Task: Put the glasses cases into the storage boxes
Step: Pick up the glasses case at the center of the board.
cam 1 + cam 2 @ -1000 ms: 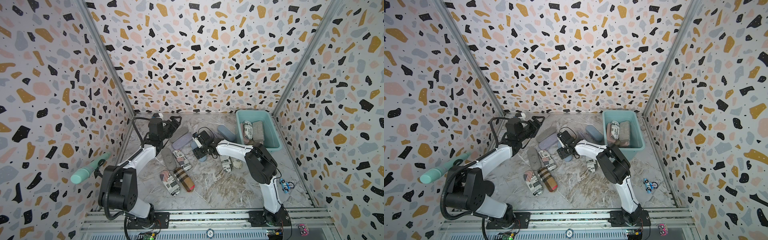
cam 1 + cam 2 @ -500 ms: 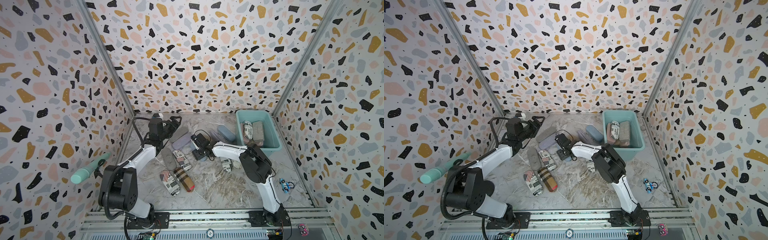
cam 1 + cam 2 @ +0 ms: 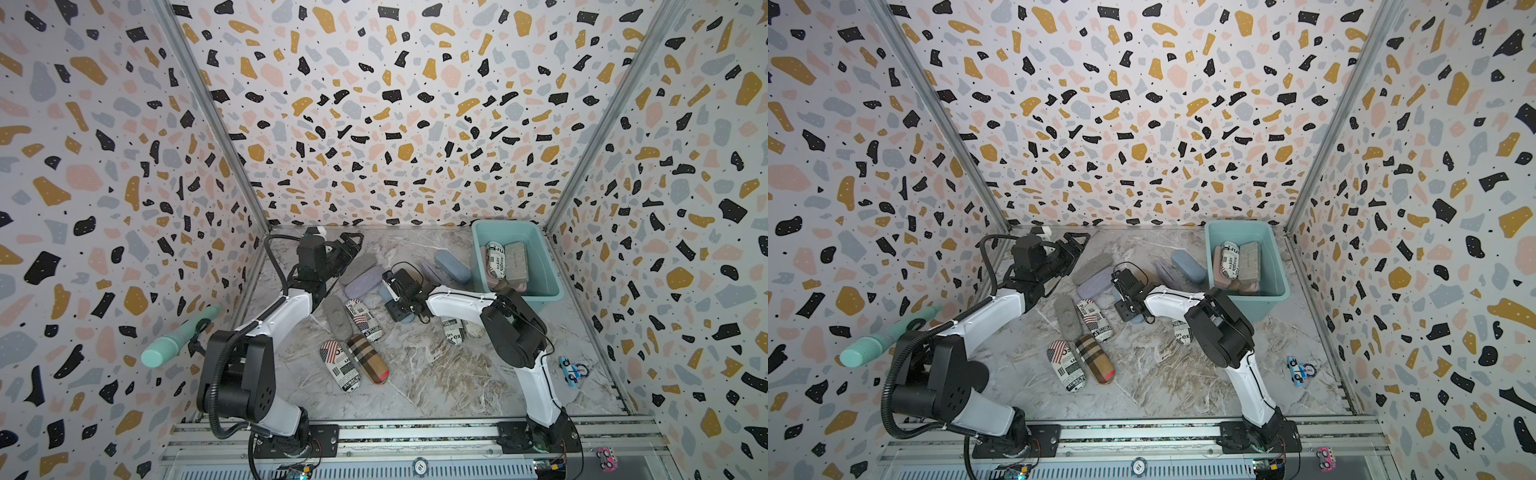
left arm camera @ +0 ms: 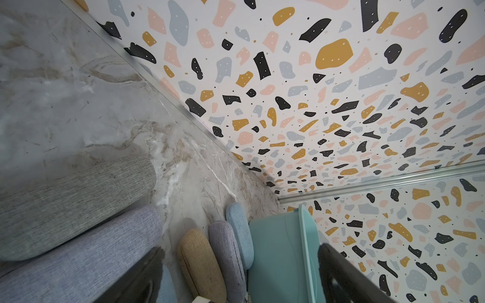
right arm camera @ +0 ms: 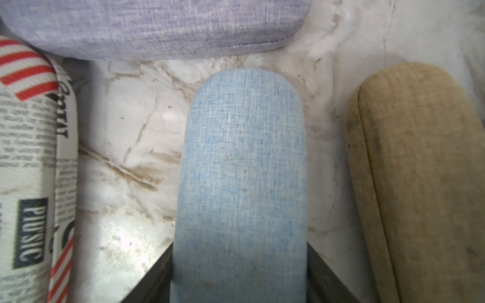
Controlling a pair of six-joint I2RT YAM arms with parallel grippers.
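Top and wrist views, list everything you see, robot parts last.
Teal rectangular plastic tub: one, back right.
Glasses cases in tub: four or more; newsprint, grey, pink.
Glasses cases on marble table: about twelve; grey, lilac, blue, tan, newsprint, plaid; centre.
Mint ribbed cylinder: one, left wall.
Small toy cars: two; blue, table right; pink, front rail.
Left gripper: open, empty, back left.
Right gripper: closed on light blue fabric case, centre.
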